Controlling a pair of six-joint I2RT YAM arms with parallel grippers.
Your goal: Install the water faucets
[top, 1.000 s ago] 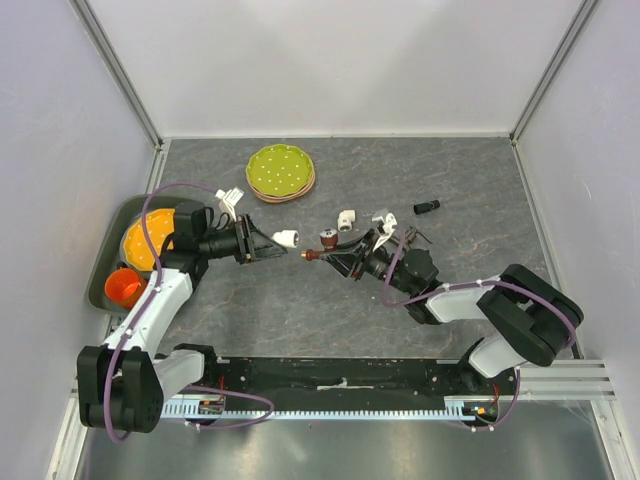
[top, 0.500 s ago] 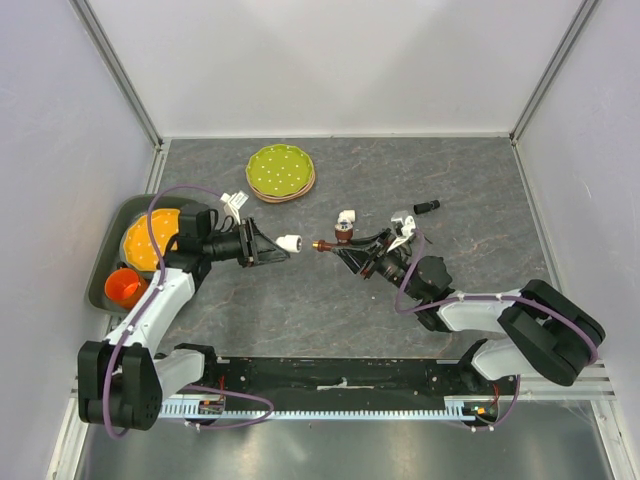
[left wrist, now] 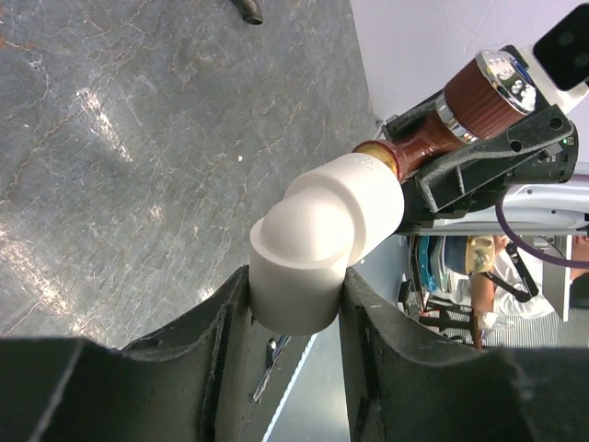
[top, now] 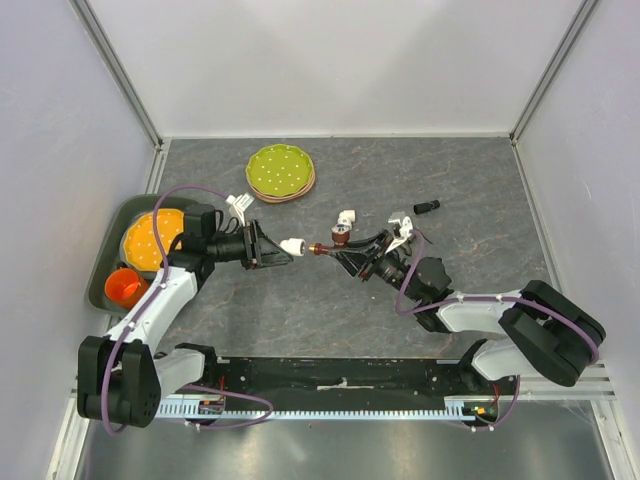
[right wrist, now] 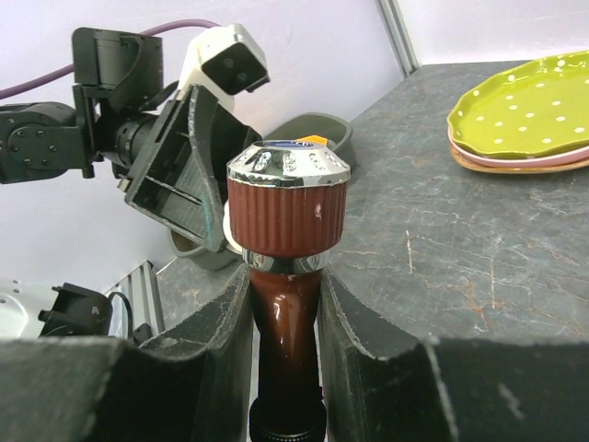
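Note:
My left gripper (top: 272,248) is shut on a white elbow fitting (top: 292,244) and holds it above the table; the fitting fills the left wrist view (left wrist: 322,239). My right gripper (top: 347,254) is shut on the reddish-brown faucet (top: 330,243), gripping its neck below the ribbed handle (right wrist: 287,216). The faucet's brass end (left wrist: 377,155) sits just short of the elbow's open mouth.
A second white elbow (top: 346,217) lies behind the faucet. A short black cylinder (top: 427,206) lies to the right. Stacked green and pink plates (top: 281,172) sit at the back. A grey tray (top: 108,268) on the left holds an orange plate (top: 150,240) and an orange cup (top: 125,287).
The left gripper has moved right with the elbow. The right gripper has lifted and turned the faucet, and its brass end is now just short of the elbow's mouth.

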